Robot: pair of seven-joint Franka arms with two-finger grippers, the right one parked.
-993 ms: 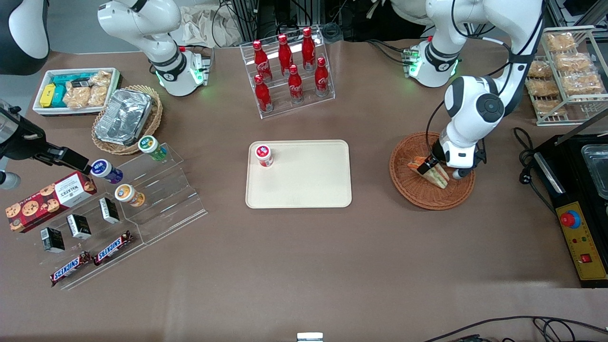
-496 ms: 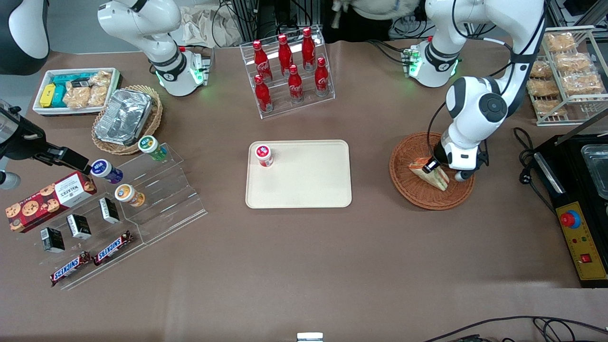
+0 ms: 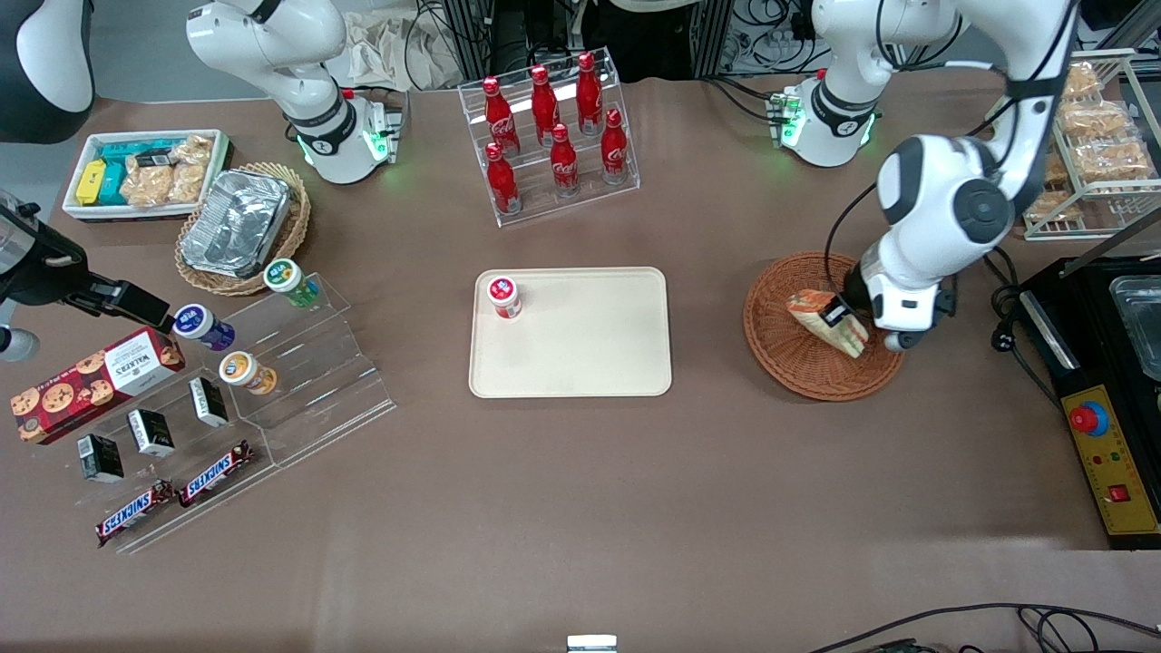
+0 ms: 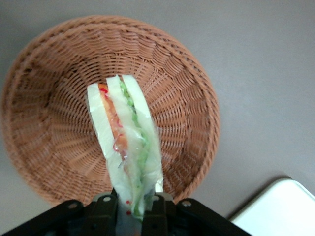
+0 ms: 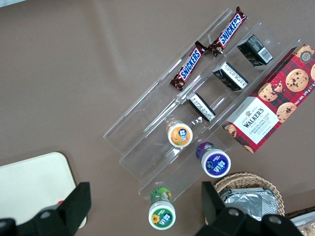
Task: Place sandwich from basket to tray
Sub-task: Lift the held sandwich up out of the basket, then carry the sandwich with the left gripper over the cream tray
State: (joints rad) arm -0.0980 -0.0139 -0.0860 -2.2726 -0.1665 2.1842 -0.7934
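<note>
1. Cookie box (image 3: 95, 381), toward the parked arm's end of the table; it lies beside a clear stepped stand (image 3: 299, 381) carrying small cans and chocolate bars.
2. Foil container (image 3: 236, 222) in a tan wicker basket, farther from the front camera than the stand.
3. Tray (image 3: 580, 354), flat near the table's middle; a small red-topped jar (image 3: 504, 297) stands in one of its corners.
4. Rack of red bottles (image 3: 553, 136), farther from the front camera than the tray.
5. Basket (image 3: 780, 349), reddish-brown, toward the working arm's end, well apart from the tray.
6. Sandwich (image 4: 125, 142), lifted above the basket's bowl, hanging tilted; bread layers and orange and green filling face the wrist camera.
7. Gripper (image 4: 134, 209), above the basket; its fingers (image 4: 106, 209) are clamped on the sandwich's end.
</note>
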